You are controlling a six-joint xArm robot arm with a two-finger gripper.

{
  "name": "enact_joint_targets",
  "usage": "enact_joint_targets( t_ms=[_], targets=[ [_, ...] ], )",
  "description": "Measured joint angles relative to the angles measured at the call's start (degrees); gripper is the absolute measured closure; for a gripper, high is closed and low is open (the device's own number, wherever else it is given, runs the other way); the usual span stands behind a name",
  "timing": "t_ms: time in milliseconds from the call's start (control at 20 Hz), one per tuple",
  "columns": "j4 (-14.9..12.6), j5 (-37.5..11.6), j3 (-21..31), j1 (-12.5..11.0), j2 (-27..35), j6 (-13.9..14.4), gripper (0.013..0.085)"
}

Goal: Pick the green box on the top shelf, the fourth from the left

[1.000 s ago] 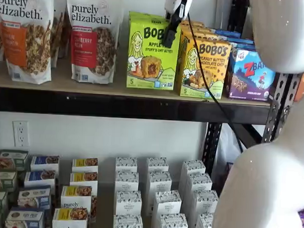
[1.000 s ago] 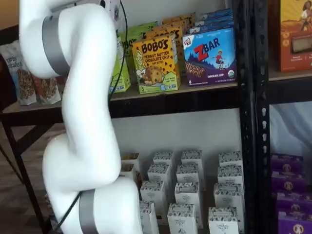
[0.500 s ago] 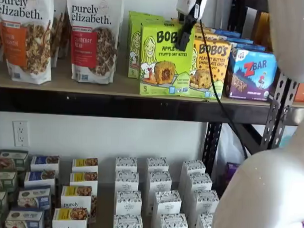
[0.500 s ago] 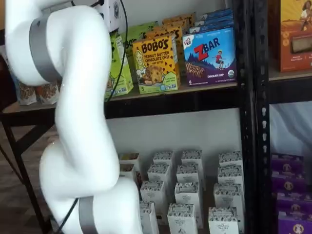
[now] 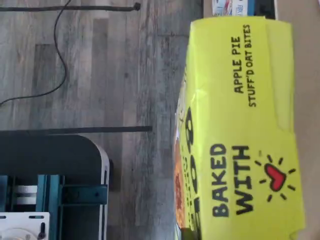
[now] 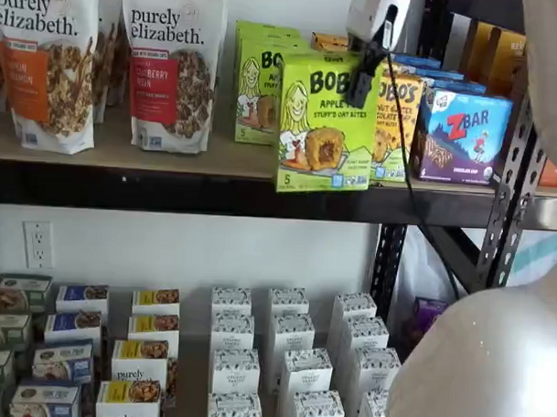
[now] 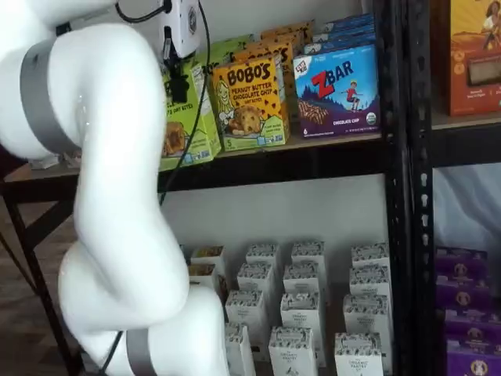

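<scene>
Wrist view first: the green box (image 5: 240, 130) fills most of the frame's right half, its lid panel reading "Apple Pie Stuff'd Oat Bites" and "Baked With", with grey plank floor beyond it, so by my read it hangs clear of the shelf edge. Just a dark fingertip shows at the bottom edge.

Shelf view next: the gripper (image 6: 362, 83) drops in from twelve o'clock, one black finger lying across the carton's face. The jaws look clamped on that carton, and it sits out in front of the black rail of the top shelf (image 6: 169, 188), ahead of its row. Judging by that, the grab is done and only the carry-away remains. A second green carton (image 6: 257, 80) stands at nine o'clock of it, the orange peanut butter box (image 6: 399, 112) and the Zbar box (image 6: 460, 132) at three o'clock, granola bags (image 6: 169, 67) farther toward nine.

Last shelf view: the white arm (image 7: 109, 196) hides the left part of the carton. Nothing I can see blocks the way out.
</scene>
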Motion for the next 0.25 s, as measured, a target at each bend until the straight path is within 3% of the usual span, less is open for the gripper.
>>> enact_joint_targets(
  t_ms=[250],
  targets=[
    [1.36, 1.36, 3.37, -3.12, -4.32, -2.45, 0.0730]
  ],
)
